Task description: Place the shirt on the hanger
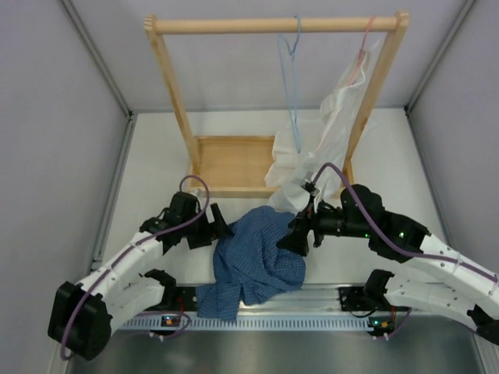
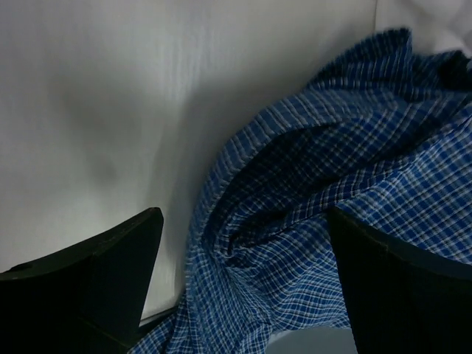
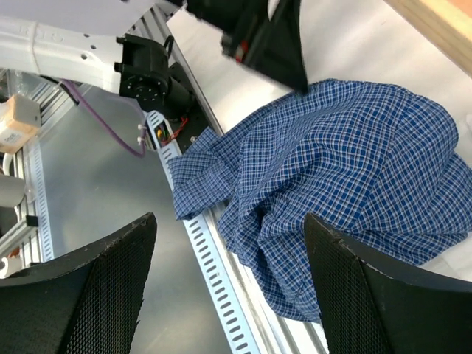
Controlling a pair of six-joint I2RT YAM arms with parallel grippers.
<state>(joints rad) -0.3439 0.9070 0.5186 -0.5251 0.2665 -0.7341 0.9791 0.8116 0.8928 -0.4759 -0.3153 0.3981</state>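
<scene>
The dark blue checked shirt [image 1: 257,257] lies crumpled on the white table between the two arms, one edge hanging over the slotted rail. The light blue wire hanger [image 1: 292,86] hangs bare from the wooden bar at the back. My left gripper [image 1: 222,226] is open at the shirt's left edge. In the left wrist view the left gripper [image 2: 245,217] has shirt [image 2: 332,184] folds between its fingers, not pinched. My right gripper [image 1: 300,238] hovers open over the shirt's right side. In the right wrist view the right gripper [image 3: 230,221] is above the shirt [image 3: 346,155].
A wooden rack [image 1: 273,25] stands at the back with a wooden tray base [image 1: 234,160]. A white shirt [image 1: 327,132] hangs from a pink hanger [image 1: 360,54] on the rack's right side. A slotted metal rail [image 1: 312,300] runs along the near edge. Grey walls stand on both sides.
</scene>
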